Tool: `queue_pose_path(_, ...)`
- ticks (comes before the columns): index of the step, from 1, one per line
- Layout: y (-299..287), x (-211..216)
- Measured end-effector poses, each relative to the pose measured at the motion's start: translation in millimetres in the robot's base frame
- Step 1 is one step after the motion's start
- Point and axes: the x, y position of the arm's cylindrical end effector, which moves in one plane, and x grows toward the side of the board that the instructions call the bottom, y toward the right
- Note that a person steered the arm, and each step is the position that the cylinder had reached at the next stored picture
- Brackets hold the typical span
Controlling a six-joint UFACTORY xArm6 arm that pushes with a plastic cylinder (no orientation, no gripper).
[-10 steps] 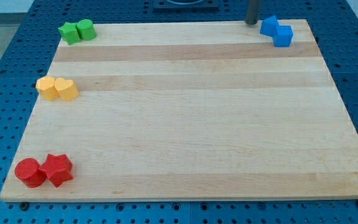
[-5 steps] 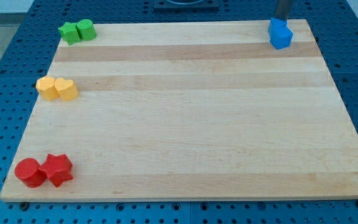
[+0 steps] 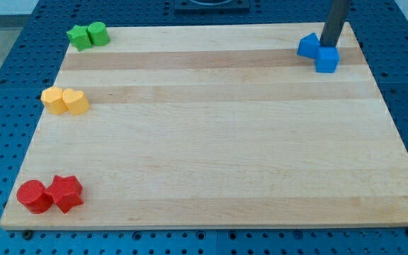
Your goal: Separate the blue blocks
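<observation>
Two blue blocks sit at the view's top right of the wooden board (image 3: 211,134). One blue block (image 3: 307,45) is on the left and a blue cube (image 3: 326,59) is on its lower right; they touch. My tip (image 3: 329,44) stands right behind them, at the notch between the two, touching or nearly touching both.
A green pair (image 3: 88,34) sits at the view's top left. A yellow pair (image 3: 65,101) sits at the left edge. A red cylinder (image 3: 32,196) and a red star (image 3: 66,193) sit at the bottom left. The board's right edge runs just past the blue blocks.
My tip moved from the blue blocks' left, along their far side, to the right and a little down. The blue blocks shifted slightly down the board.
</observation>
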Motion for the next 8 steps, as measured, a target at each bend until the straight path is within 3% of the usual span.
queue_pose_path(3, 0, 62)
queue_pose_path(8, 0, 75)
